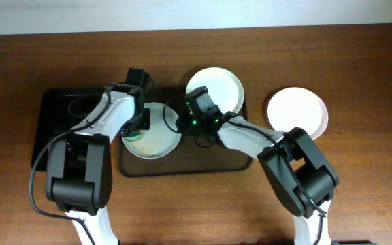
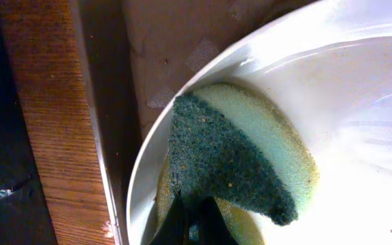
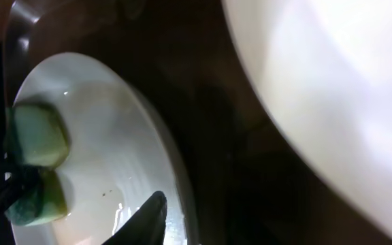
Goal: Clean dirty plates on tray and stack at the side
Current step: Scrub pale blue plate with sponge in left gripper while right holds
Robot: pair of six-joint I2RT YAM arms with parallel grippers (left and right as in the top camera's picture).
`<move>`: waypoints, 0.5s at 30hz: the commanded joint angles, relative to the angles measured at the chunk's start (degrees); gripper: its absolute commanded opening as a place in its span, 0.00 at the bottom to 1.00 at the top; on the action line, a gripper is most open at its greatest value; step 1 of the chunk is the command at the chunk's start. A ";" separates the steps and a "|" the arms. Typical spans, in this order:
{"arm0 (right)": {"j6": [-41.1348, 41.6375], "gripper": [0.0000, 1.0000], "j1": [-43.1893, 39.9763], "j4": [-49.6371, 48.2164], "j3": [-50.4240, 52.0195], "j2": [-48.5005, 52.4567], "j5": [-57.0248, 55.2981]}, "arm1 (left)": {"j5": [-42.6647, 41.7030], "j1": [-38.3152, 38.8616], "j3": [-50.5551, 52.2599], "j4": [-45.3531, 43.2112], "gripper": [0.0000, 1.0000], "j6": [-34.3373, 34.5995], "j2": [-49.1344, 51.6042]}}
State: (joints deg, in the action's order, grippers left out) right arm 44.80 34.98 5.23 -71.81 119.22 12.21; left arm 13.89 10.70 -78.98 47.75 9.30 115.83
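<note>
A pale greenish plate point(image 1: 156, 136) lies at the left of the dark-brown tray point(image 1: 182, 170). My left gripper point(image 1: 136, 133) is shut on a green and yellow sponge point(image 2: 237, 156) pressed on this plate's left inner side point(image 2: 359, 102). My right gripper point(image 1: 184, 124) is at the plate's right rim. One finger point(image 3: 156, 204) lies on the plate's inner face point(image 3: 114, 150); the other finger is hidden. A white plate point(image 1: 215, 87) sits at the tray's back right. Another white plate point(image 1: 298, 112) lies on the table to the right, off the tray.
A smaller black tray point(image 1: 53, 129) lies left of the brown tray, under my left arm. The wooden table point(image 1: 359, 190) runs to a pale wall edge at the back. Both arms reach in over the brown tray from its sides.
</note>
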 commanded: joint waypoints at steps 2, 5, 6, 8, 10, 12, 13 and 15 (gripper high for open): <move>2.73 0.29 2.25 2.51 0.11 3.10 -0.17 | -2.62 -0.09 0.20 0.55 0.01 0.52 1.60; 3.78 0.04 2.23 4.50 0.11 3.30 -0.63 | -5.38 -0.09 0.20 0.28 0.01 0.52 1.60; 4.39 0.04 2.21 6.47 -0.24 3.30 -0.98 | -5.64 -0.09 0.20 0.33 0.01 0.52 1.60; 4.33 0.04 1.20 13.75 -3.37 3.30 -1.36 | -9.92 -0.09 0.20 1.51 0.01 0.48 1.60; 4.11 0.04 0.55 16.39 -4.39 3.30 -1.46 | -14.03 0.02 0.17 2.71 0.01 -1.03 1.60; 3.61 0.04 0.50 17.84 -5.20 3.30 -1.29 | -16.68 -0.04 -2.10 4.22 0.01 -4.11 1.57; 3.13 0.04 0.52 19.23 -5.92 3.30 -1.55 | -16.31 -0.42 -4.09 5.55 0.01 -4.24 1.57; 2.40 0.04 0.52 20.11 -6.27 3.30 -1.92 | -10.34 -1.25 -6.97 6.14 0.01 -4.22 1.57</move>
State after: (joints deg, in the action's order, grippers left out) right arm 47.75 36.03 24.16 -78.39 119.96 12.14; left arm 1.19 10.15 -82.74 53.69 6.48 116.29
